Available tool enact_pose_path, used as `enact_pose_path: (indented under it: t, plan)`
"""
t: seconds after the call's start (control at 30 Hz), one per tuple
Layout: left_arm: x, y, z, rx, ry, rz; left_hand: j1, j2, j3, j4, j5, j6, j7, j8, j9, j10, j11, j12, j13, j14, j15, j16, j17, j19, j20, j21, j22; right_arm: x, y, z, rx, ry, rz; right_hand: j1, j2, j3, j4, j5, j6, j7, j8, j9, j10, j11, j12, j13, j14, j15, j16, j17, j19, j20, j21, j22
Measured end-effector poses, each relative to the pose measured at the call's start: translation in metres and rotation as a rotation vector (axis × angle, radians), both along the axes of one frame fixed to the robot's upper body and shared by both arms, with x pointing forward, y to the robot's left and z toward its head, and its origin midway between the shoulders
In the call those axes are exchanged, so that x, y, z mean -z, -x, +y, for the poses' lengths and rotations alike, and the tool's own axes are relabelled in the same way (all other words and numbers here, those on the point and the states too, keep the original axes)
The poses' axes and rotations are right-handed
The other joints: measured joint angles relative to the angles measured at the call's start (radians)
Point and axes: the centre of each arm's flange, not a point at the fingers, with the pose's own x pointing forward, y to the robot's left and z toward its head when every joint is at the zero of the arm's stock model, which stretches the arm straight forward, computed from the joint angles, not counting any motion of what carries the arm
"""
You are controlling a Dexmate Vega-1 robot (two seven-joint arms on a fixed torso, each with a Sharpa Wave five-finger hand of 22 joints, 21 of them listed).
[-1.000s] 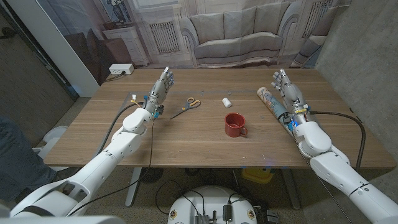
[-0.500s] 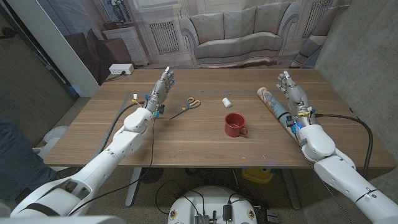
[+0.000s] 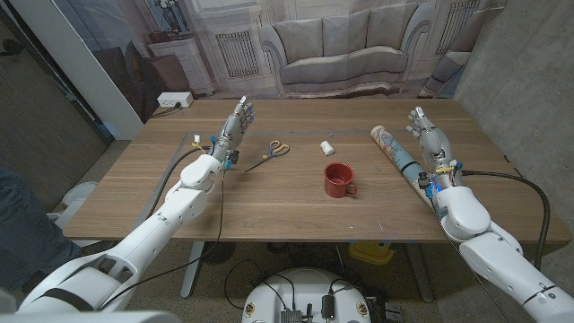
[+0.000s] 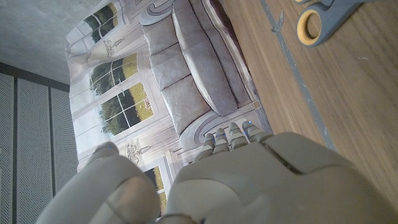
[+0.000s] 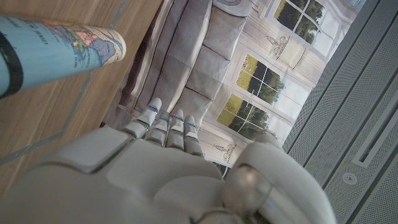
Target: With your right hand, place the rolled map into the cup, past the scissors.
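Lying on the table point(image 3: 269, 202): rolled map point(image 3: 395, 152) just left of the right robot hand point(image 3: 429, 144), not held.
Both robot hands are released, fingers extended and apart, gripping nothing; the left robot hand point(image 3: 231, 135) is at the table's left side. The red cup point(image 3: 338, 179) stands near mid-table, well apart from the map. The scissors point(image 3: 269, 153) lie between the left robot hand and a small white spool point(image 3: 327, 148).

A printed backdrop point(image 3: 332, 45) of a sofa and tall windows hangs behind the wooden table point(image 3: 269, 202), flanked by grey walls point(image 3: 529, 81).
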Motion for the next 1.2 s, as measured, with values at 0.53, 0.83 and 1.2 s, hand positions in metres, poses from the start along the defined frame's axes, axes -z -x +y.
enact_pose_path:
  t: [0.53,0.83,1.2]
  plan:
    - [0.0,-0.002,-0.001,0.001,0.009,-0.004,0.0,0.0,0.0,0.0,0.0,0.0,0.0,0.0,0.0,0.0,0.0,0.0,0.0,0.004,-0.004,0.0,0.0,0.0,0.0,0.0,0.0,0.005,0.012,-0.004,0.087,0.027,0.023,0.004,0.004,0.004,-0.004,0.0,0.0,0.0,0.0,0.0,0.005,-0.006,0.0,0.0,0.005,-0.006,0.0,0.0,0.005,-0.005,-0.007,0.0]
    - [0.0,-0.003,-0.001,0.003,0.013,-0.002,0.003,0.003,-0.004,-0.004,0.0,0.0,0.0,0.0,0.0,0.0,0.0,0.0,0.0,0.004,-0.004,0.0,0.0,0.0,0.0,0.0,0.0,0.006,0.017,-0.006,0.153,0.05,0.045,0.014,0.003,0.004,-0.013,0.0,0.006,-0.006,0.0,0.0,0.011,0.0,0.0,0.0,0.009,-0.002,0.0,-0.002,0.009,-0.002,-0.015,0.0]
    - [0.0,-0.003,-0.003,0.006,0.013,-0.003,0.003,0.003,-0.008,0.0,0.0,0.0,0.0,0.0,0.0,0.0,0.0,0.0,0.0,0.004,-0.004,0.0,0.0,0.0,0.0,0.0,0.0,0.006,0.024,-0.006,0.235,0.087,0.075,0.041,-0.004,0.008,-0.036,0.0,0.041,-0.005,0.007,0.0,0.023,0.002,0.0,0.0,0.03,0.002,0.0,-0.002,0.02,-0.002,-0.021,0.0]
